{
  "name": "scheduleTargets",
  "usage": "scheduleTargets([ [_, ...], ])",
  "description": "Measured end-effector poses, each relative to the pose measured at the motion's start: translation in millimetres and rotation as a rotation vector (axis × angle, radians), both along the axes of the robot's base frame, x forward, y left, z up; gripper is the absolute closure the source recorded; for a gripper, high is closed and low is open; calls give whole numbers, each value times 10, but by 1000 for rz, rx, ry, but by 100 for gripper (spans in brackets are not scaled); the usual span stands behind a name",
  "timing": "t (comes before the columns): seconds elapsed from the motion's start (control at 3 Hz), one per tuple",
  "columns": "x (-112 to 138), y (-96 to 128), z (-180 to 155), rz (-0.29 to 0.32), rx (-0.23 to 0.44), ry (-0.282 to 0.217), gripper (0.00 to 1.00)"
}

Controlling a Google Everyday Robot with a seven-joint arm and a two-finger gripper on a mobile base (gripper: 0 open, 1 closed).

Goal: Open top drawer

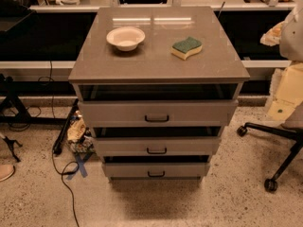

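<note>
The top drawer (118, 112) is the widest of three grey drawers under a grey countertop (156, 63). It has a small black bar handle (156, 118) at its centre. It stands pulled out a little, with a dark gap showing above its front. My gripper (285, 98) is a pale cream shape at the right edge of the view. It hangs higher than the countertop, well to the right of the cabinet, and touches nothing.
Two narrower drawers (156, 146) (156, 170) below also stand slightly out. A white bowl (125, 38) and a green-and-yellow sponge (186, 48) sit on the countertop. An office chair base (277, 148) is at the right. Cables and clutter (78, 134) lie on the floor at the left.
</note>
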State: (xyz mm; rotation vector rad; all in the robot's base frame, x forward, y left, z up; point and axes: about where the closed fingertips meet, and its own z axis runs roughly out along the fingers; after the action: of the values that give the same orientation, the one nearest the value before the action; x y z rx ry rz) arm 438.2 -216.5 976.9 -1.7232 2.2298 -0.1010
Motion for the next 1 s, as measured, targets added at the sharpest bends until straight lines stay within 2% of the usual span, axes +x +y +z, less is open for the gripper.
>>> scheduleTargets([
  [0.33, 1, 0, 0, 0, 0, -1, 0],
  [0.67, 64, 16, -196, 83, -2, -17, 0],
  [1.0, 225, 30, -651, 208, 52, -24, 0],
])
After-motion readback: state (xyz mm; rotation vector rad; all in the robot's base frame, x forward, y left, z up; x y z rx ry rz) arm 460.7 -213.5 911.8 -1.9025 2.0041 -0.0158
